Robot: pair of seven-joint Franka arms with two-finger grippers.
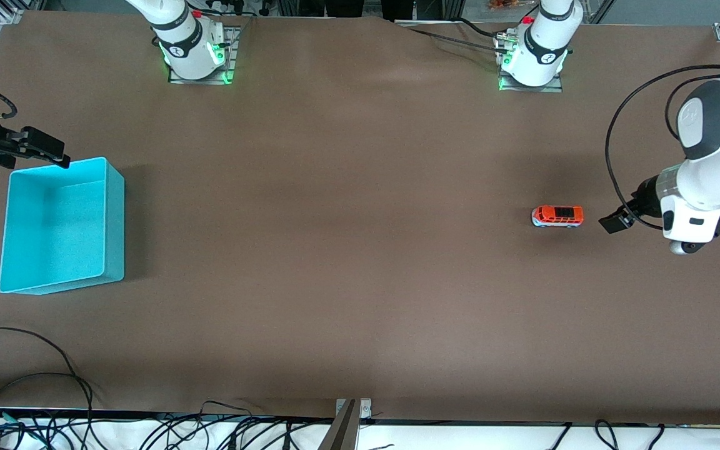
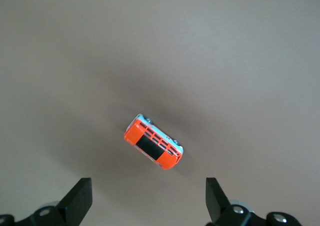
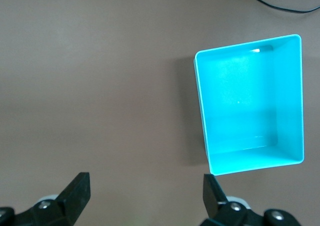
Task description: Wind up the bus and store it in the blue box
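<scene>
The bus (image 1: 557,216) is sitting on its wheels on the brown table (image 1: 347,250), toward the left arm's end and well apart from the blue box (image 1: 54,278), which is standing empty at the right arm's end with its open top facing up. Taking the bus as the landmark, the left gripper (image 1: 614,221) is hanging just beside one end of it, up in the air, with its fingers (image 2: 77,201) standing wide apart and holding nothing; in the left wrist view the toy is lying at a slant between and ahead of the two pads. The right gripper (image 1: 44,147) is waiting well away from the bus, over the box's wall nearest the robots' bases, its jaws likewise spread and empty. The bus is looking like a small, light, hard-shelled toy, stiff enough to pinch but likely smooth and quick to roll on its wheels, so the safest hold is probably across the flat long sides of the body, low under the orange roof, not end to end. The slant probably calls for a wrist turn before descending. Bare tabletop is lying all around the bus, giving plenty of room for pulling it back or carrying it, and the box's thin upright walls are the only edge to be cleared.
</scene>
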